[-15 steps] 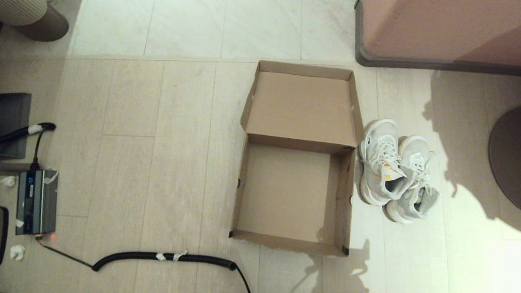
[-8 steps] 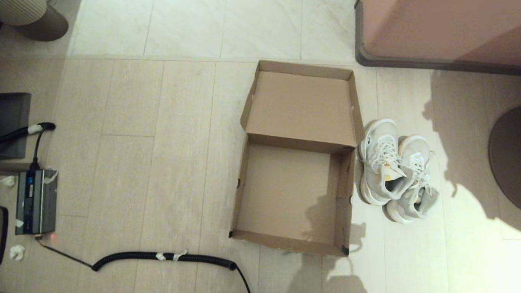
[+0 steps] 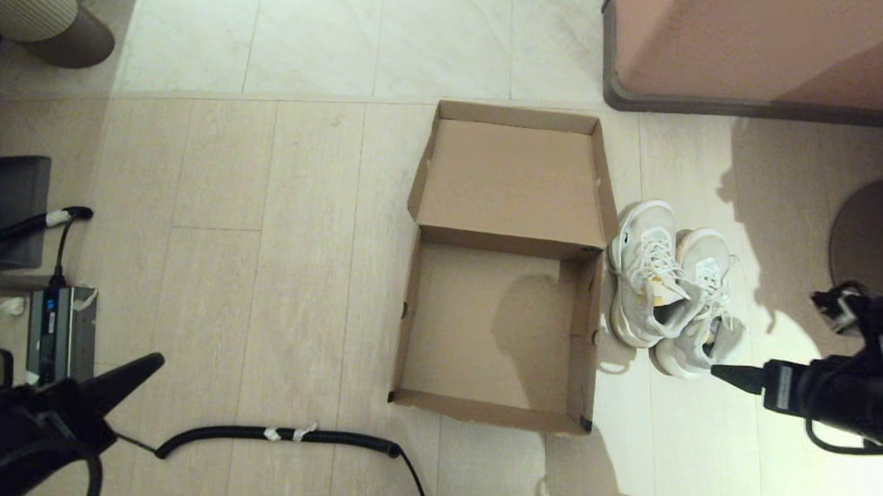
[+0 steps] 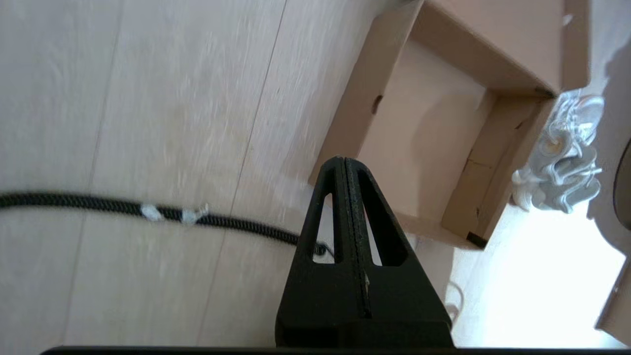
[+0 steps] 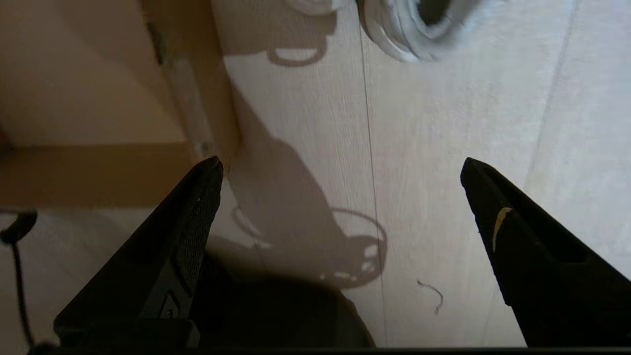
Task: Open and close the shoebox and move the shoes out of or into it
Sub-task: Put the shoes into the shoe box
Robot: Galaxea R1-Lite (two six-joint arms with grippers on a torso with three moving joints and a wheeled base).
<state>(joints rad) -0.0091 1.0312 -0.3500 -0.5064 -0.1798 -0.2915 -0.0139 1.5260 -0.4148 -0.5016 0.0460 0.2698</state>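
The brown shoebox (image 3: 481, 327) lies open and empty on the floor in the middle of the head view, its lid (image 3: 512, 179) folded back on the far side. The white shoes (image 3: 671, 291) stand side by side on the floor against the box's right wall. My right gripper (image 3: 725, 374) hovers open just this side of the shoes; in its wrist view (image 5: 340, 165) bare floor lies between the fingers, with a shoe heel (image 5: 409, 29) and the box corner (image 5: 88, 98) ahead. My left gripper (image 3: 148, 363) is shut and empty at the lower left, far from the box (image 4: 419, 138).
A pinkish-brown furniture block (image 3: 757, 39) with a grey base fills the back right. A black coiled cable (image 3: 286, 434) runs along the floor in front of the box. A grey device (image 3: 61, 340) sits at the left, and a dark round base (image 3: 874, 240) at the right.
Both arms have come into the head view from below, the left at the lower left and the right beside the shoes. Box and shoes have not moved.
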